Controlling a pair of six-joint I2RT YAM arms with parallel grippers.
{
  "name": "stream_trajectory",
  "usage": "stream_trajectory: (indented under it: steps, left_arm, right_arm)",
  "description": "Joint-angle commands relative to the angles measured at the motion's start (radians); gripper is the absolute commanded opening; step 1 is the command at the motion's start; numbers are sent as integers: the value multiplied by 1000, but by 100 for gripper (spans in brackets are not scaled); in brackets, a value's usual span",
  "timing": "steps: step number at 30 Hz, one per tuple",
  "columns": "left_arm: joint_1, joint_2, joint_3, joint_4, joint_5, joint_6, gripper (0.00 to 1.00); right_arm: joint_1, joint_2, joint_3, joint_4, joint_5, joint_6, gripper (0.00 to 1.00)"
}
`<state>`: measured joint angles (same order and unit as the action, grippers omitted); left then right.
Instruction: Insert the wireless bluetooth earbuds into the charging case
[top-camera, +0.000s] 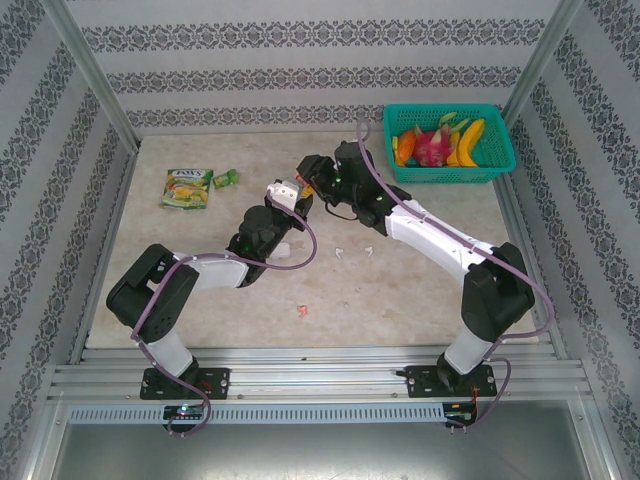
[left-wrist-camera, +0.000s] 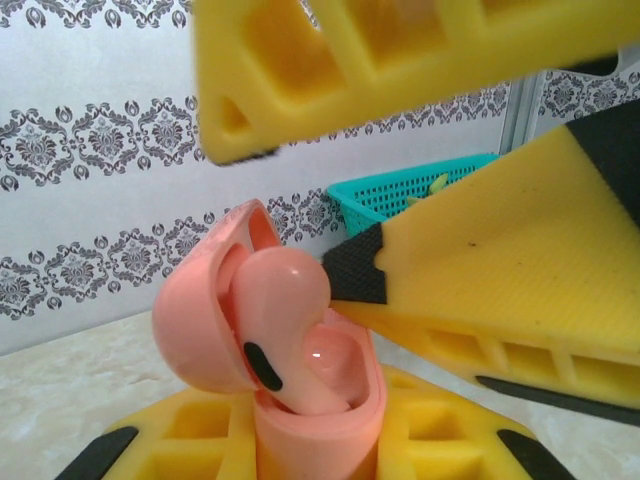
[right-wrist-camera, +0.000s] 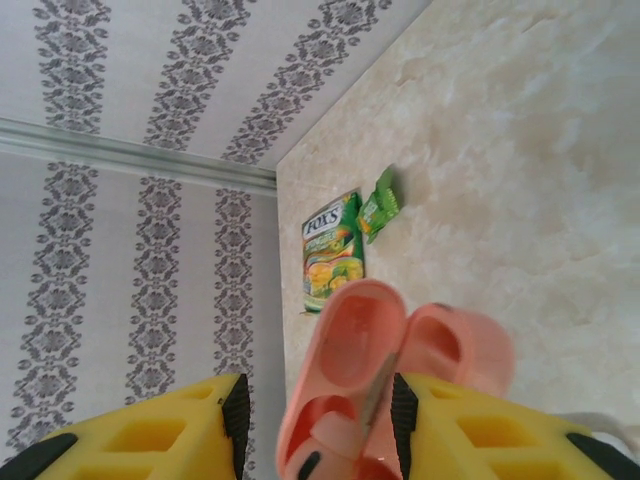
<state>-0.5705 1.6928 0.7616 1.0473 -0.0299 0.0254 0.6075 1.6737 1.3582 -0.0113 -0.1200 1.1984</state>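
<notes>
My left gripper (left-wrist-camera: 315, 445) is shut on the base of a salmon-pink charging case (left-wrist-camera: 320, 420), which it holds upright with the lid (left-wrist-camera: 195, 320) open. A pink earbud (left-wrist-camera: 285, 300) stands in one of its wells, leaning against the lid. My right gripper (left-wrist-camera: 285, 200) is open around the case top, and one black pad (left-wrist-camera: 355, 265) touches the earbud's head. From the right wrist, the open case (right-wrist-camera: 355, 340) sits between the spread fingers of the right gripper (right-wrist-camera: 318, 425). Overhead, the left gripper (top-camera: 296, 197) and the right gripper (top-camera: 313, 181) meet above the table's middle. Loose earbuds lie below: white (top-camera: 340, 250) and pink (top-camera: 300, 311).
A teal basket (top-camera: 500, 165) of fruit stands at the back right, close behind the right arm. A Fox's candy packet (top-camera: 187, 187) and a small green sachet (top-camera: 226, 178) lie at the back left. Another small white piece (top-camera: 368, 249) lies beside the white earbud.
</notes>
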Motion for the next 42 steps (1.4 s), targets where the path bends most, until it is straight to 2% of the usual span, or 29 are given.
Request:
stream_trajectory:
  steps: [1, 8, 18, 28, 35, 42]
  left_arm:
    - [-14, -62, 11, 91, 16, -9, 0]
    - [-14, -72, 15, 74, 38, 2, 0]
    - [-5, -111, 35, -18, 200, 47, 0]
    - [17, -100, 18, -3, 261, 2, 0]
    - [84, -122, -39, 36, 326, -59, 0]
    - [188, -165, -88, 23, 362, -133, 0]
  right_arm:
    - [-16, -28, -37, -78, 38, -20, 45]
    - [-20, -58, -38, -106, 53, -45, 46]
    - [-22, -139, -60, -136, 77, -100, 50]
    - [-38, -244, -117, -160, 119, -149, 55]
    - [-51, -327, -165, -247, 130, -201, 56]
    - [-22, -352, -224, -419, 93, -300, 56]
